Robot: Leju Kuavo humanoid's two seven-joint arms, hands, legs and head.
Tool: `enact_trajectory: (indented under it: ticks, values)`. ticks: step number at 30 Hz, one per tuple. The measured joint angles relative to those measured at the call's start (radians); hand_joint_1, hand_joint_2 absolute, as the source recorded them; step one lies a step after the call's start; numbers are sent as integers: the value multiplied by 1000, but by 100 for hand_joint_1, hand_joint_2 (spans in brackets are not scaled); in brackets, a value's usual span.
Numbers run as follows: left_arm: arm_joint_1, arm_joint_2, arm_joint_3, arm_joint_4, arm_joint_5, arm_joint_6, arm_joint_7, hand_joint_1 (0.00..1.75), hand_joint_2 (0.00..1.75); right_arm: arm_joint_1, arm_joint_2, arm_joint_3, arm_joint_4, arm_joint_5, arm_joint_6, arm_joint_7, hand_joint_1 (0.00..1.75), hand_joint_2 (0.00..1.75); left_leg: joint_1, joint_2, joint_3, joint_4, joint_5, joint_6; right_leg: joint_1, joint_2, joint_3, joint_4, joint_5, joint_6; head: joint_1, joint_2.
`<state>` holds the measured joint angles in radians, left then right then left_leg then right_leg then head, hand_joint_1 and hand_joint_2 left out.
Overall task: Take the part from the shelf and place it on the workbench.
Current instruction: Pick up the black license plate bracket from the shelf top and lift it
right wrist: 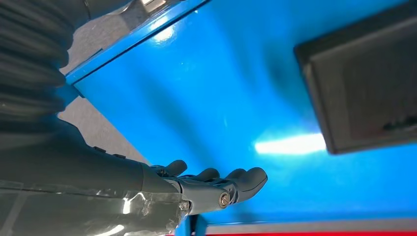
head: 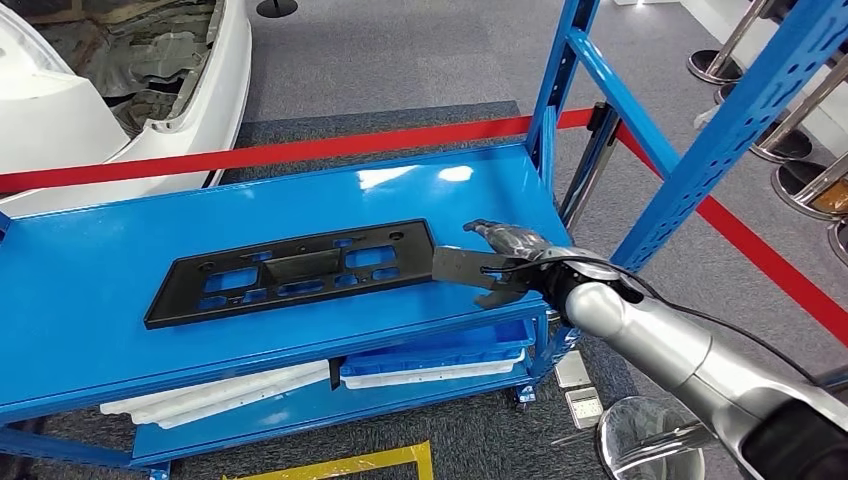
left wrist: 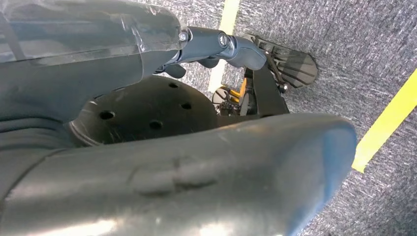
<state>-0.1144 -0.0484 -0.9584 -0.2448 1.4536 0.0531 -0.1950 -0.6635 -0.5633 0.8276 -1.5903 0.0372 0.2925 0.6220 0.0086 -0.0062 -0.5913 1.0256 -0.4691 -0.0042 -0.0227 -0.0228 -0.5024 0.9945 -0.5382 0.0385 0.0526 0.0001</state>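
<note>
The part [head: 290, 272] is a long flat black plate with several cut-outs, lying slantwise on the blue shelf top [head: 100, 300]. My right hand [head: 510, 262] hovers at the plate's right end with its fingers spread, holding nothing. In the right wrist view the fingers [right wrist: 216, 184] reach out over bare blue shelf, and the part's corner [right wrist: 364, 88] lies apart from them. My left hand [left wrist: 221, 44] hangs low over grey carpet, its fingers loosely extended and empty.
Blue perforated uprights [head: 740, 120] rise behind my right arm. A red barrier tape [head: 300, 150] runs behind the shelf, with a white car body [head: 100, 100] beyond. White trays [head: 250, 385] sit on the lower shelf. Chrome stanchion bases [head: 800, 150] stand at far right.
</note>
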Motion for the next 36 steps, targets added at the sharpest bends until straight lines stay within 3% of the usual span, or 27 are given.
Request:
enact_trajectory:
  ticks: [14,24,36]
  values:
    - [-3,0,-22,-7,25,0,-17,0,0,-131,54,202,43,157,-36,-130,0,175,2,0,1,0,1,-1,0,0,-1,2,0,-1,0,0]
    - [-2,0,-27,-7,46,5,-67,0,0,-156,129,246,60,261,-166,-187,0,175,3,0,1,-1,1,-2,0,0,-1,3,0,-1,0,0]
    - [-2,0,-27,-7,56,13,-83,0,0,-134,192,235,225,373,-259,-218,0,175,3,0,1,0,1,-2,0,0,-1,2,0,-1,0,0]
